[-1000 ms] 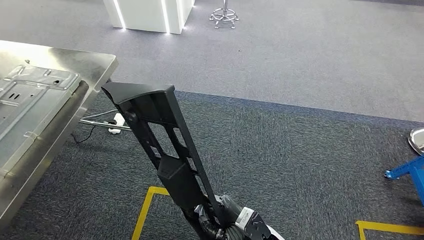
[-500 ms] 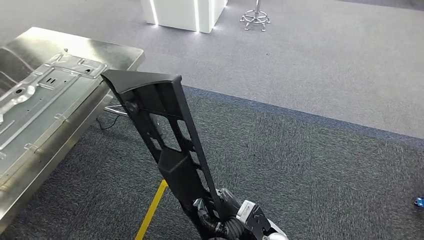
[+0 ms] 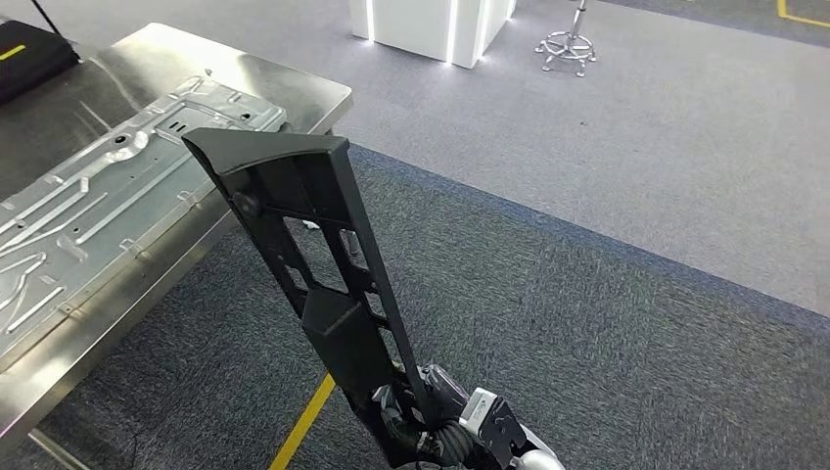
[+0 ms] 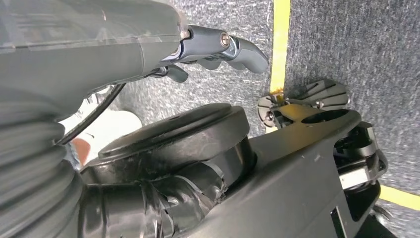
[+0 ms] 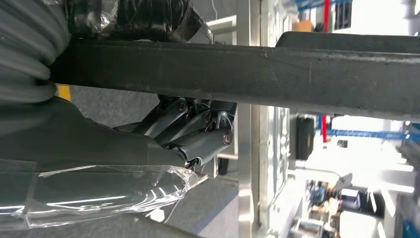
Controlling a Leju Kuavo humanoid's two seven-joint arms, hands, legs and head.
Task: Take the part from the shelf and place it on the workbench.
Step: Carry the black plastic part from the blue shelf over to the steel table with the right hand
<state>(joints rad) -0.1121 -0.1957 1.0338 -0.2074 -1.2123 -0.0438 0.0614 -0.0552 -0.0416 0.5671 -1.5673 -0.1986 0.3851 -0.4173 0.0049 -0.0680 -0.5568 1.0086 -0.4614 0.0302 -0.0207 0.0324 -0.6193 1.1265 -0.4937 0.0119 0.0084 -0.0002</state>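
A long black plastic part (image 3: 323, 264) with cut-out slots stands tilted in the head view, its broad end up and leaning toward the workbench. My right hand (image 3: 431, 426) grips its lower end at the bottom of the picture. In the right wrist view the part (image 5: 297, 74) runs across as a dark bar with the right hand's fingers (image 5: 193, 129) curled around it. The steel workbench (image 3: 323, 93) lies to the left, its corner just beyond the part's top. My left hand (image 4: 218, 47) hangs over the carpet, fingers loosely apart, holding nothing.
A stamped silver metal panel (image 3: 117, 196) covers much of the workbench, and a black object (image 3: 29, 49) lies at its far left. A yellow floor line (image 3: 303, 421) runs below the part. A white lit cabinet (image 3: 431, 24) and a stool base (image 3: 566, 46) stand far off.
The whole picture has shifted right as the camera turned left, bringing more of the workbench into view. The part stays held in my right hand in the same pose.
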